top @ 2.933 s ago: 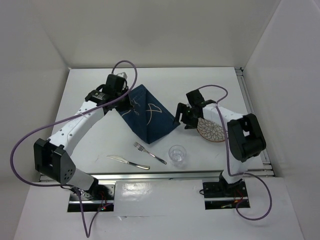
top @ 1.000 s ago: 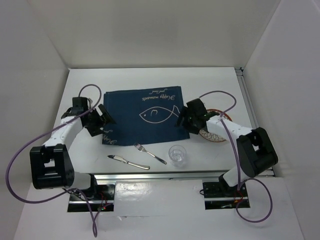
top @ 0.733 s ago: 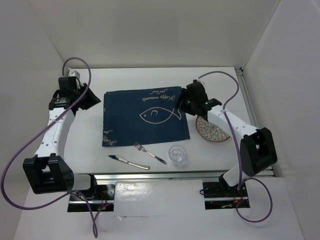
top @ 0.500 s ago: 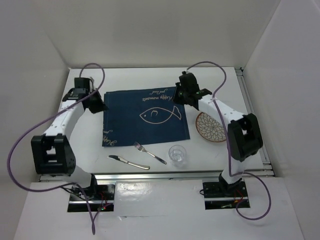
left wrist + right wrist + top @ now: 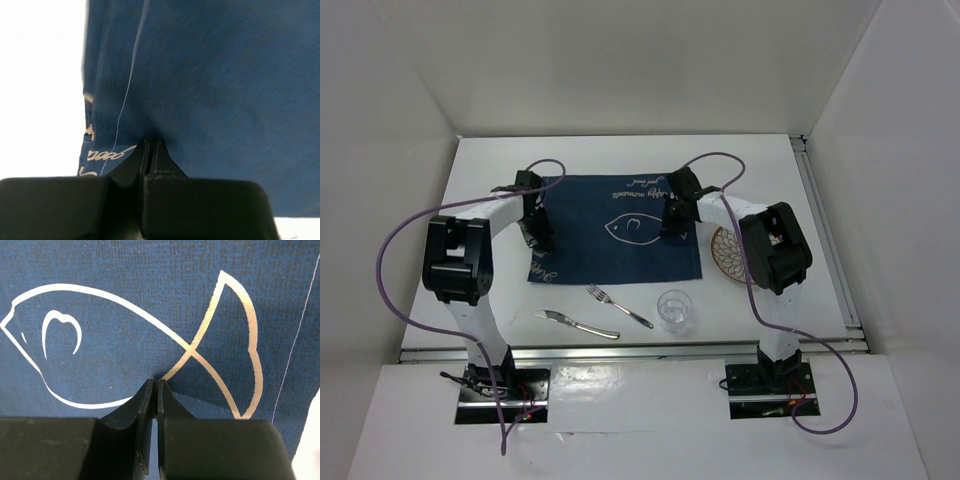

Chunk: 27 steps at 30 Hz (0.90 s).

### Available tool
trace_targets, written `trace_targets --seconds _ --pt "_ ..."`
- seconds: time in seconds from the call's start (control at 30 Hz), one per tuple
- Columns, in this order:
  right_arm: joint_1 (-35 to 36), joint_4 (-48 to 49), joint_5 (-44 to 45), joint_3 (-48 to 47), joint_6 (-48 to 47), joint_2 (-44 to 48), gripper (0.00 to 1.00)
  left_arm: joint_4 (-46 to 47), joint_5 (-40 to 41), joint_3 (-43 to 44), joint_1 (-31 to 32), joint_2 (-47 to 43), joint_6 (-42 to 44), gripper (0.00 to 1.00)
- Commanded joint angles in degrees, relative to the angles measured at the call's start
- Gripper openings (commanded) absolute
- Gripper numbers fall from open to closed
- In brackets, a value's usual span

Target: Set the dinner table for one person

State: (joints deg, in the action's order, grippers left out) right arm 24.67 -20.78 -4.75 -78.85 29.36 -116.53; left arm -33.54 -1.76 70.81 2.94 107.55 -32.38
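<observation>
Both left fingers (image 5: 132, 167) and right fingers (image 5: 137, 405) are clenched, tips pressing the navy placemat (image 5: 615, 225) on the tabletop (image 5: 760, 170); soft, light cloth, probably best pinched at its hem.

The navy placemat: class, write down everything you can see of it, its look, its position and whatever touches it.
The placemat is a navy woven cloth rectangle lying spread flat on the white table. A white fish outline sits mid-cloth, pale script shows near the far edge and the near-left corner, and a light stitch line follows the hem. The left claw and right claw, both closed, touch it with their tips, near its left edge and by the fish's tail.
</observation>
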Motion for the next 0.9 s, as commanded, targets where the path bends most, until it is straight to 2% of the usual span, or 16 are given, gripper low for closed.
trace_targets --seconds 0.0,0.23,0.4,0.53,0.73,0.8,0.87 --pt "-1.81 -0.93 1.77 2.55 1.57 0.08 0.03 -0.21 2.73 3.54 1.98 5.12 -2.16 0.00" --pt "-4.80 -0.93 5.02 4.41 2.10 0.08 0.01 -2.76 4.83 9.52 5.32 8.99 -2.68 0.00" --pt "-5.42 -0.93 5.54 2.22 2.10 -0.53 0.01 -4.42 6.15 10.84 4.71 9.00 -2.69 0.00" --pt "-5.42 -2.08 6.16 -0.51 2.10 -1.95 0.01 -3.91 6.15 10.23 4.09 8.47 -2.16 0.00" --pt "-5.42 -1.02 5.63 1.51 1.57 -0.72 0.01 -3.38 5.98 8.92 4.09 4.44 -1.64 0.00" --pt "-5.42 -1.55 5.63 0.81 1.57 0.60 0.03 -3.37 5.28 8.91 4.09 2.68 -1.63 0.05" --pt "-5.42 -2.77 4.84 -1.65 0.18 1.12 0.09 -3.37 3.52 8.38 4.09 -0.66 -1.02 0.12"
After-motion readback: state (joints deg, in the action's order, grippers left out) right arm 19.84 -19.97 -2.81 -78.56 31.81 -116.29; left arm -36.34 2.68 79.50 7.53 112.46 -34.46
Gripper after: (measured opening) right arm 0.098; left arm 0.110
